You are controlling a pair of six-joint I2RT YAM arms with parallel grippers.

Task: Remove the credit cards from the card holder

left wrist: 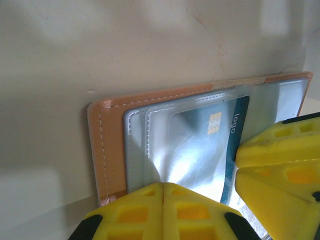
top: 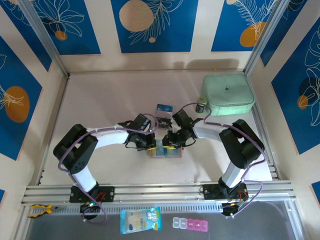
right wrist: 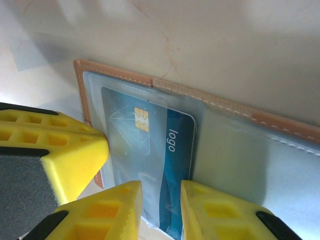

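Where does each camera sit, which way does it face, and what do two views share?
Top external: above and behind, looking down on the table; left arm and right arm show, bases nearest.
Left wrist: low over the holder, facing its card; own shut jaws at bottom.
Right wrist: low, opposite side, facing that card; own parted jaws.
Shared: both wrist views show holder, card, the other arm's finger.

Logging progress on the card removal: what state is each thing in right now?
card holder: open, flat on the table.
blue card: in the holder's clear pocket.
left gripper: shut, over the holder.
right gripper: open, jaws either side of the card's edge.
loose card: out, on the table.
mint-green case: closed.
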